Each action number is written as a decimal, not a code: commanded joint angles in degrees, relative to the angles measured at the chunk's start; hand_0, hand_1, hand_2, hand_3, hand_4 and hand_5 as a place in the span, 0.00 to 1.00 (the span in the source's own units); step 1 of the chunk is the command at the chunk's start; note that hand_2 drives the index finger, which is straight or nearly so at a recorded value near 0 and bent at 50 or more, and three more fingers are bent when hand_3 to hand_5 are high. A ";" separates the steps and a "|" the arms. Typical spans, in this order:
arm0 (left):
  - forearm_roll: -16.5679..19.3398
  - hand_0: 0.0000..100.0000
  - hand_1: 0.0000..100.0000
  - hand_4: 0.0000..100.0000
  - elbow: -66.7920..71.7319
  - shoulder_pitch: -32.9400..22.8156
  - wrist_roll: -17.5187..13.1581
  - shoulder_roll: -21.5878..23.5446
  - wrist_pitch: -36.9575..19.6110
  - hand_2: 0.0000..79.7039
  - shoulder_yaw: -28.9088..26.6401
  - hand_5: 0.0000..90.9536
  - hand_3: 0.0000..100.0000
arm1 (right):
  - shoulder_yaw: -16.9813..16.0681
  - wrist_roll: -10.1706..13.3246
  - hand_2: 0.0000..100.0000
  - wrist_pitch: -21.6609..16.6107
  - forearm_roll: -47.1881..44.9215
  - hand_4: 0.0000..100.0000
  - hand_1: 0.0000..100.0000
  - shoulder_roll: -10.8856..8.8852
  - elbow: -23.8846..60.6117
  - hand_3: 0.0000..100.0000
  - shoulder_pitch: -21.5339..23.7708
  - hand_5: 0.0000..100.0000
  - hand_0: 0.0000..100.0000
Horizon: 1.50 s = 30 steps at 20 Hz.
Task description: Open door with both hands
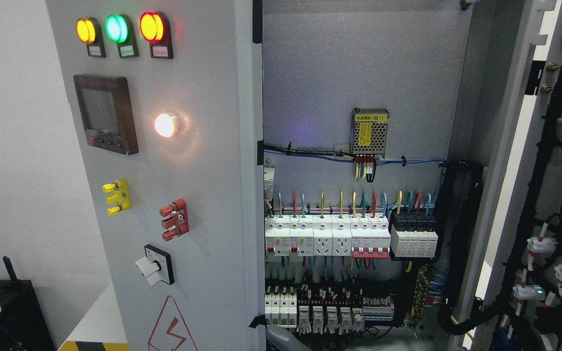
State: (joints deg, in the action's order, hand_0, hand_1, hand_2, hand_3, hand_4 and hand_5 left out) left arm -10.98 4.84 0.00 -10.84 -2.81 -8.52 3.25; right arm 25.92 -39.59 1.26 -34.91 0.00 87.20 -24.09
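Observation:
The grey electrical cabinet has two doors. The left door (188, 195) fills the left half of the head view and carries three lit lamps (115, 28), a small screen (105, 114), a white lamp and several switches. Its inner edge (257, 195) stands at the middle of the picture. The right door (549, 195) is swung wide open to the right, its inner side with black cable bundles facing me. Between them the cabinet's inside (359, 146) lies exposed. A grey rounded part (283, 340) shows at the bottom edge beside the left door's edge; I see no fingers on it.
Inside are a small power supply (370, 130), rows of white breakers (327, 236) and coloured wires. A black box (3, 312) with a white surface stands at the lower left. A white wall lies behind it.

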 commanded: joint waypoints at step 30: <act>-0.01 0.00 0.00 0.00 0.00 0.88 0.03 0.00 -0.01 0.00 0.00 0.00 0.00 | 8.45 -2.16 0.00 0.76 -2.18 0.00 0.00 0.62 4.47 0.00 1.41 0.00 0.38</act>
State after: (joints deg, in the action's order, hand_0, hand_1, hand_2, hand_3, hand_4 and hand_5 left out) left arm -10.98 4.83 0.00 -10.79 -2.81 -8.52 3.25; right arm 31.90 -41.84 1.98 -37.12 0.00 91.04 -22.81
